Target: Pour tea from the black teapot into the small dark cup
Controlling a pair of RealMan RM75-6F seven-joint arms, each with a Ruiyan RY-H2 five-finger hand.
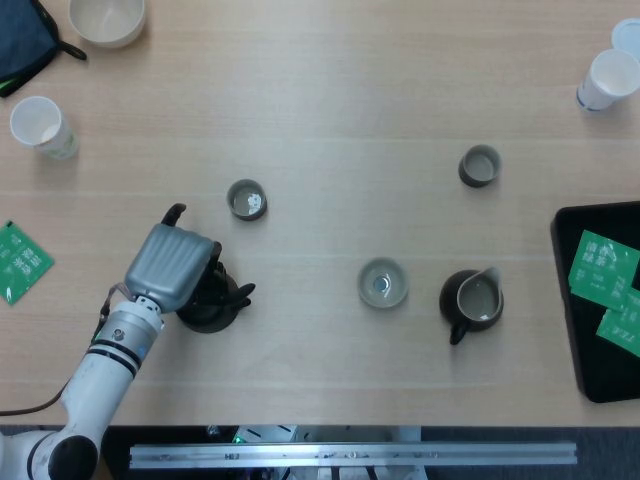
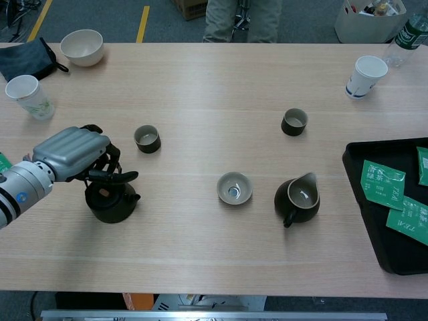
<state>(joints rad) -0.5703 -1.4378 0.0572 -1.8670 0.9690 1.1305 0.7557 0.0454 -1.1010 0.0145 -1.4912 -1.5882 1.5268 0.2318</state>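
The black teapot [image 1: 213, 307] [image 2: 109, 204] is at the left of the table, with my left hand [image 1: 170, 262] [image 2: 72, 153] over it, fingers curled around its top handle. The hand hides much of the pot in the head view. The small dark cup [image 1: 246, 199] [image 2: 147, 138] stands upright just beyond and to the right of the pot, apart from it. A second dark cup [image 1: 479, 166] [image 2: 294, 122] stands far to the right. My right hand appears in neither view.
A dark pitcher [image 1: 472, 300] [image 2: 297, 198] and a pale shallow cup [image 1: 383, 282] [image 2: 234, 188] sit centre-right. A black tray [image 1: 570, 300] [image 2: 361, 200] with green tea packets lies at the right edge. Paper cups [image 1: 38, 126] [image 2: 370, 72] and a white bowl [image 2: 81, 47] stand at the far side.
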